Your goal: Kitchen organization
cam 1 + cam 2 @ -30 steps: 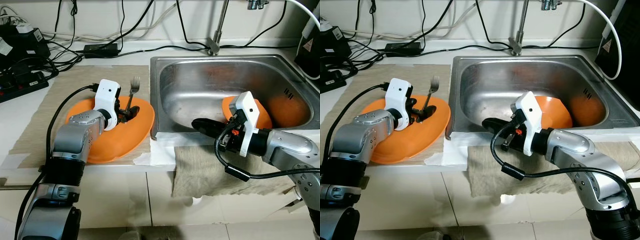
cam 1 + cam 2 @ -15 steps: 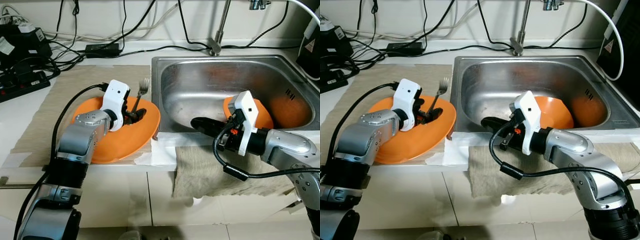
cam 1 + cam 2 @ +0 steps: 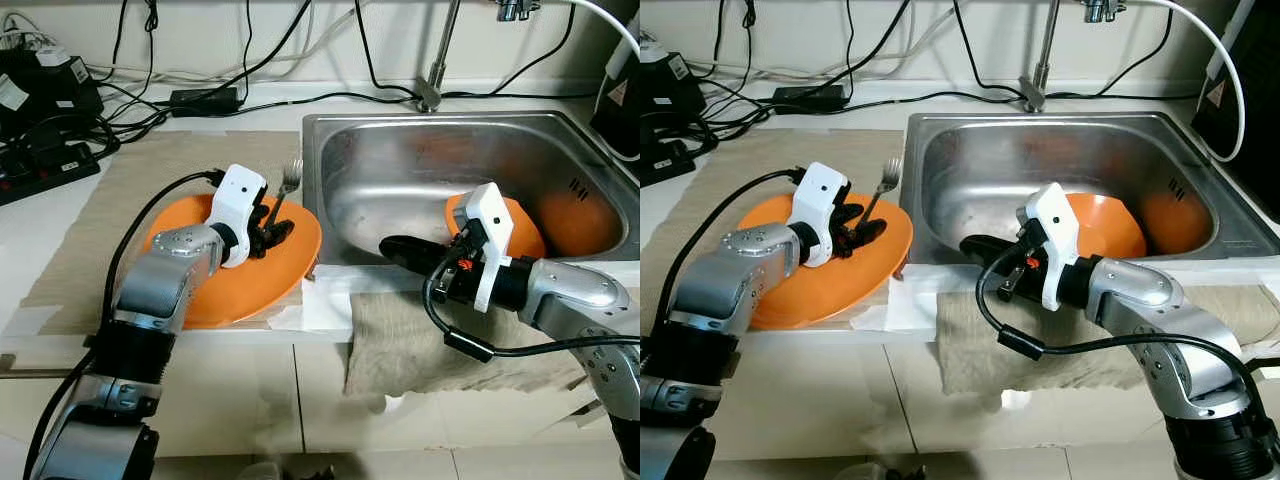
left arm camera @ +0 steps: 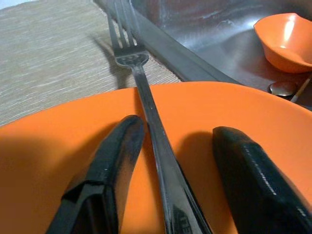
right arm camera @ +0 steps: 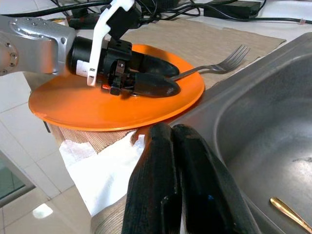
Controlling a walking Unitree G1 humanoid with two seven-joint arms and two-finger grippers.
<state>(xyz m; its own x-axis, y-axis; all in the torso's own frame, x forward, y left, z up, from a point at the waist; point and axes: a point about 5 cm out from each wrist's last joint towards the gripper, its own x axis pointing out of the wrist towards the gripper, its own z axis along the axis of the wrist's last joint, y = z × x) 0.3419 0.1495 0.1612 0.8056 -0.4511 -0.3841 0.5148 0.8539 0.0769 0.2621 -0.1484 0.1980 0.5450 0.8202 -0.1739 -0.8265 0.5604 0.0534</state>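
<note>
**Left wrist view: fork being straddled over the orange plate**

The fork (image 4: 146, 112) is being bracketed by the left gripper (image 3: 272, 232), whose fingers (image 4: 105, 170) are standing apart on either side of the handle, not yet clenched. Its handle is lying on the orange plate (image 3: 200, 290), which is sitting on the mat on the counter (image 3: 60, 215) just beside the sink (image 3: 400, 190); the tines are reaching past the rim, probably leaving the handle easy to pinch. The right gripper (image 3: 975, 245) is being held idle, fingers pressed together on nothing, at the sink's front edge. An orange bowl (image 3: 1110, 225) is waiting in the basin.
</note>
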